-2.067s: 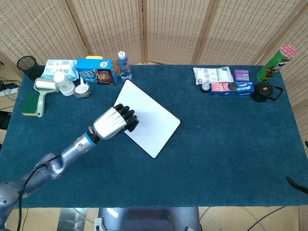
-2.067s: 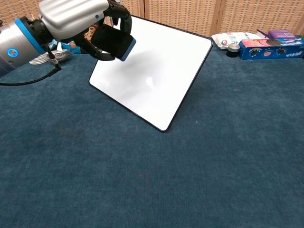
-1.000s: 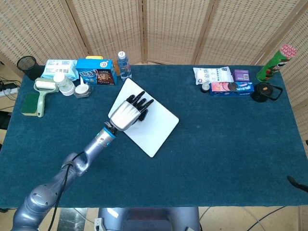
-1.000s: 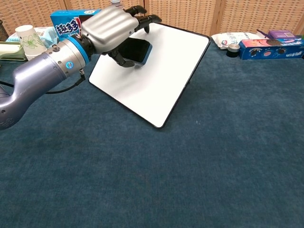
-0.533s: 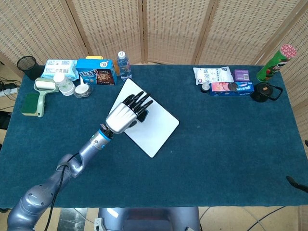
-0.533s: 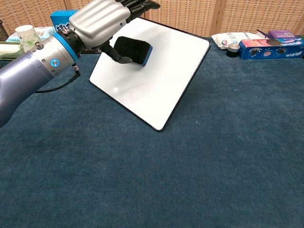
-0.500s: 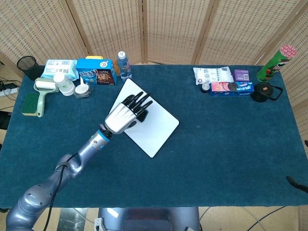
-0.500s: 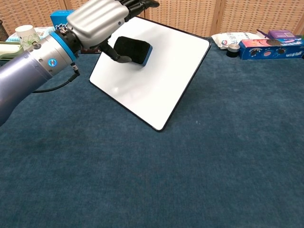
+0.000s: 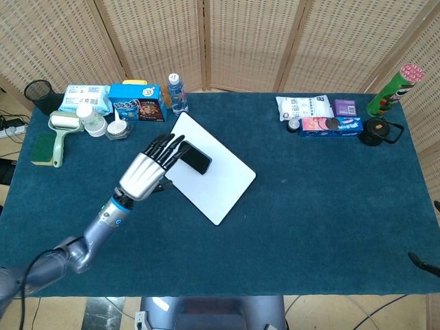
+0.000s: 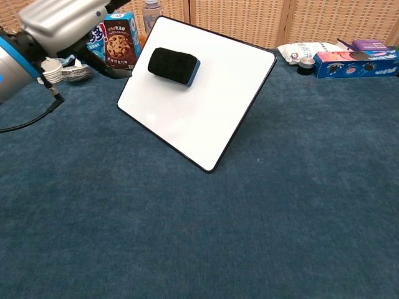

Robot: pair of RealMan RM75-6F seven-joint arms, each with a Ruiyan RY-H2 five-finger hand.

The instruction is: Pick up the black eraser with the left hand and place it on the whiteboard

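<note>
Resting on one whiteboard (image 9: 221,180), one black eraser (image 9: 196,159); left hand (image 9: 146,172) empty.

Black eraser (image 10: 173,65) with blue backing lies flat on the whiteboard (image 10: 206,118), near its far-left corner. Whiteboard: white, dark-rimmed, angled on the table.

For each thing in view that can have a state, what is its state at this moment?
Black eraser with blue edge: lying on the whiteboard, not held.
White rectangular whiteboard: flat on the blue table cloth.
Left hand: empty, fingers spread, beside the whiteboard's left edge.
Right hand: only fingertips in view.
Clear water bottle: upright, cap on.
Green chip tube: upright, lid on.
</note>
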